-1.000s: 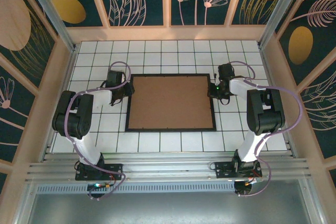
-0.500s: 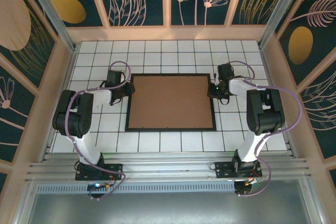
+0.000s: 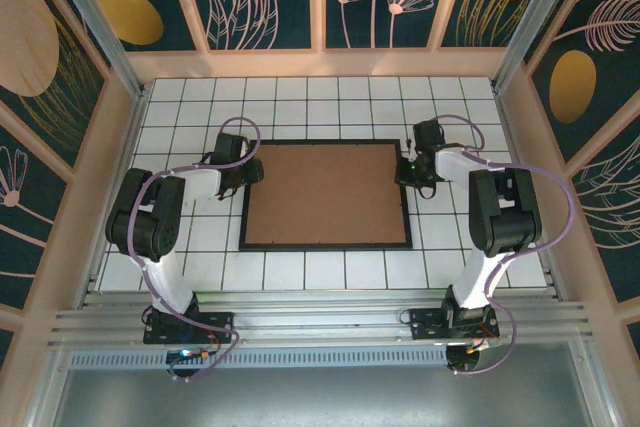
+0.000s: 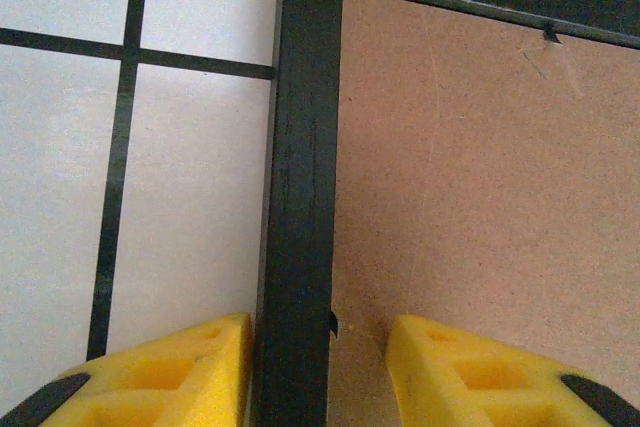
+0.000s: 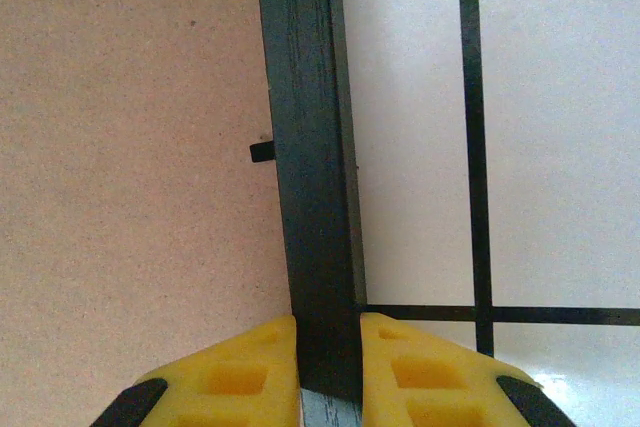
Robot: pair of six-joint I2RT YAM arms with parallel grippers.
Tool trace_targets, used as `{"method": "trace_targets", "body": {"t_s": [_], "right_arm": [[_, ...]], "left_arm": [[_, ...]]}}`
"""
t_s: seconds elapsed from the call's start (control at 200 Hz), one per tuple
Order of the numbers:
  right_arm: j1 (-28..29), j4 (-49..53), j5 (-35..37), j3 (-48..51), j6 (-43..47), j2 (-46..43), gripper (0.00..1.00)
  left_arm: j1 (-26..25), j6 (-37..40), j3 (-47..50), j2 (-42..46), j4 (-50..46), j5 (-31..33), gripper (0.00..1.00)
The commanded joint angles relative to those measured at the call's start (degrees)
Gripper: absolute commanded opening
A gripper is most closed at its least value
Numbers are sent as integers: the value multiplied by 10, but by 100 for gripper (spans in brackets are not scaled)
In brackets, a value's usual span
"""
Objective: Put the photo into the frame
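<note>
The black frame (image 3: 325, 245) lies flat on the tiled table, back side up, with a plain brown backing board (image 3: 325, 192) filling it. The photo is hidden. My left gripper (image 3: 250, 173) straddles the left moulding (image 4: 300, 147) near the far corner. It is open: the left finger (image 4: 190, 367) lies against the moulding and the right finger (image 4: 460, 367) stands apart over the board (image 4: 480, 167). My right gripper (image 3: 408, 175) is shut on the right moulding (image 5: 305, 147), with both yellow fingers pressed to its sides (image 5: 328, 367).
Small black retaining tabs (image 5: 262, 151) stick out from the moulding over the board. White tiles with dark grout (image 3: 320, 102) surround the frame. Wooden walls (image 3: 320, 62) enclose the table on three sides.
My left gripper's jaws have widened off the left moulding, and its wrist has shifted slightly toward the frame's far left corner. The right gripper has held still.
</note>
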State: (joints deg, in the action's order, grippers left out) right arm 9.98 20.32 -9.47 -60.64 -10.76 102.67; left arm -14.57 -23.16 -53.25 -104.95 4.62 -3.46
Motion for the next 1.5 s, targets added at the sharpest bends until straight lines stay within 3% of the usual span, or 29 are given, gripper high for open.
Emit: {"method": "trace_targets", "body": {"t_s": [0.0, 0.155, 0.35, 0.636, 0.796, 1.216, 1.491], "right_arm": [[11, 3, 5, -5, 7, 19, 18], [11, -1, 3, -4, 9, 21, 18], [10, -2, 2, -2, 10, 19, 18], [10, -1, 1, -1, 10, 18, 18], [11, -1, 2, 0, 11, 20, 18], [12, -3, -1, -1, 11, 25, 18], [18, -2, -2, -4, 11, 30, 18]], "left_arm": [[-16, 0, 2, 11, -28, -1, 44], [-10, -8, 7, 49, -17, 34, 46], [22, -16, 0, 40, -6, 4, 47], [34, -19, -18, 3, 1, -16, 30], [34, -14, -20, -9, -2, -26, 27], [33, 6, -19, -36, -10, -74, 34], [13, 32, -21, -41, -42, -60, 41]]}}
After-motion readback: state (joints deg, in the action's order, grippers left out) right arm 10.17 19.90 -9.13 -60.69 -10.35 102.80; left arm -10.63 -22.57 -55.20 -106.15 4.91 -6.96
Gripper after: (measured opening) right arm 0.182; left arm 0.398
